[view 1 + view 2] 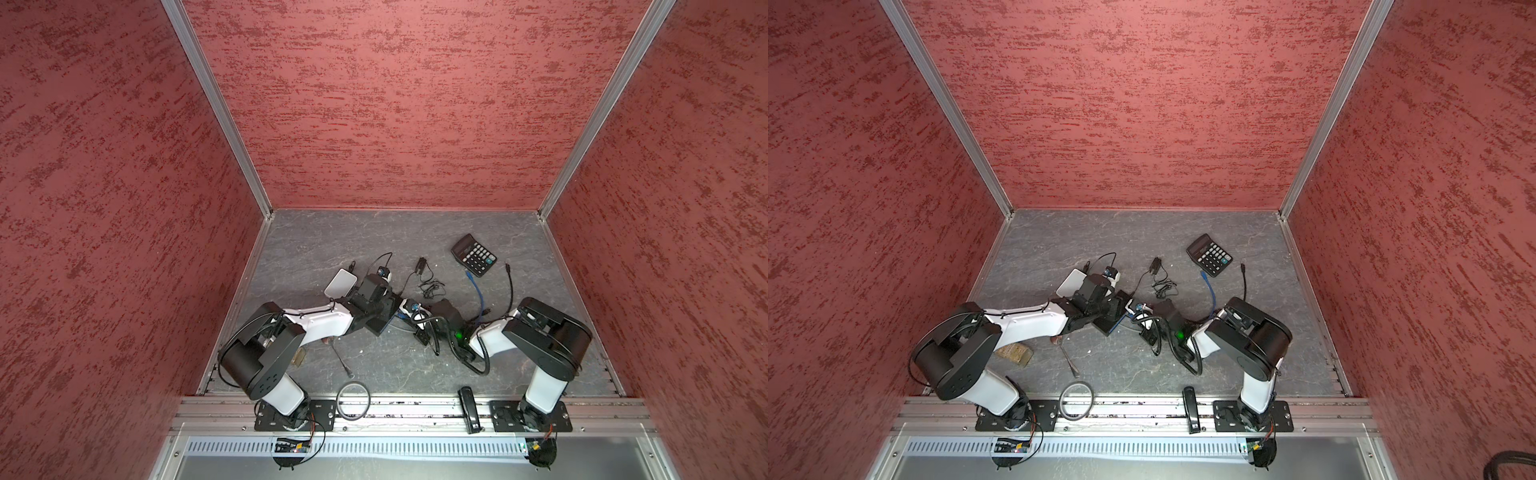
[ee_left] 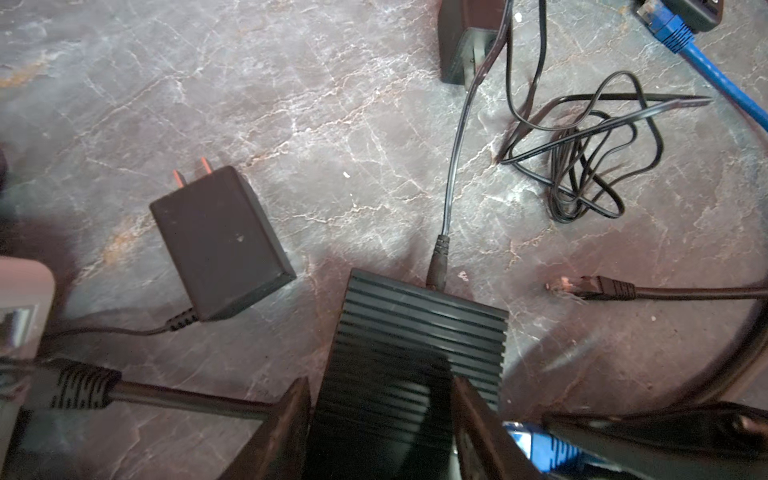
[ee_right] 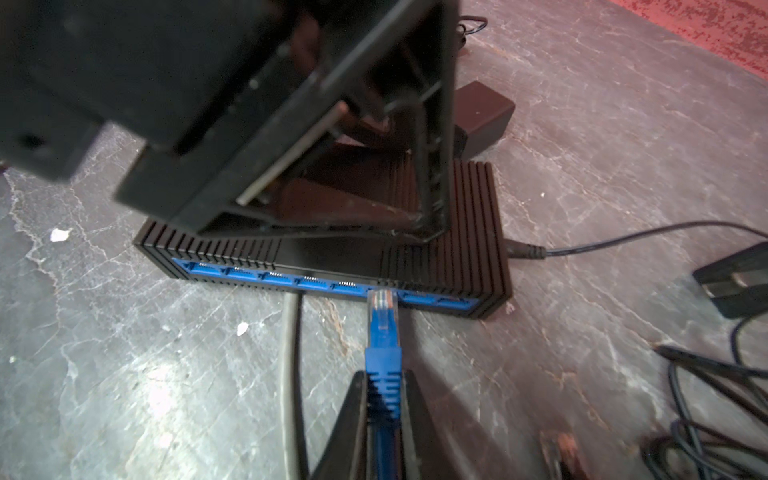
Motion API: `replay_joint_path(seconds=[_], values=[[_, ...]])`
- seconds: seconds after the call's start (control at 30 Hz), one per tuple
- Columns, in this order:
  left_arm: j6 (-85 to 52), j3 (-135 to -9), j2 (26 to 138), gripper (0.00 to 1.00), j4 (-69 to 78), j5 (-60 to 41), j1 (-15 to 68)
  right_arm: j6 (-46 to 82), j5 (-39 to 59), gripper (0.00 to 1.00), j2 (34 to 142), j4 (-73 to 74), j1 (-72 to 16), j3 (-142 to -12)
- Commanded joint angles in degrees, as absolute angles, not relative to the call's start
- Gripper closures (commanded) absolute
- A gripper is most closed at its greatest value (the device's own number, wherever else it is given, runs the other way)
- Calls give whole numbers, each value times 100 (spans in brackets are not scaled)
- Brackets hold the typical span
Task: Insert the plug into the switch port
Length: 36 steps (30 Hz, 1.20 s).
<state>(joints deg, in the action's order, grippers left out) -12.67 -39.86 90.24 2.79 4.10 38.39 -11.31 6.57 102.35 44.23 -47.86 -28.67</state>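
Observation:
The switch (image 3: 465, 232) is a black ribbed box lying flat on the grey table, its blue port row (image 3: 291, 282) facing my right wrist camera. My left gripper (image 2: 381, 382) comes down over the switch (image 2: 424, 316), one finger against each side, part open. My right gripper (image 3: 384, 376) is shut on the ribbed boot of the blue plug (image 3: 382, 328). The plug's clear tip sits at the port row's face, toward the end near the power jack; how deep it sits cannot be told. In both top views the two grippers meet at the switch (image 1: 379, 323) (image 1: 1111, 323) mid-table.
A thin power cord (image 2: 453, 158) plugs into one short end of the switch. Around it lie a black adapter (image 2: 220, 245), a tangled cord (image 2: 582, 166), a black network plug (image 2: 598, 287) and a grey cable (image 3: 291, 374). A calculator (image 1: 473, 254) and a white box (image 1: 340, 281) lie farther back.

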Motion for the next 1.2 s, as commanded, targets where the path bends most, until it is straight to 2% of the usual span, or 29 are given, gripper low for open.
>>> replay_joint_path(seconds=[0.0,0.53,1.17], values=[[-1467,-3813,9140,45,288,291,3935,-1095,594,99,10327,4550,-4866,-3032],[-1685,-3679,9254,45,345,161,4131,-737,117,100,10510,5583,-4956,-2976],[-1391,-2853,9044,46,1935,-809,4140,-528,12,100,10478,5796,-5004,-2936]])
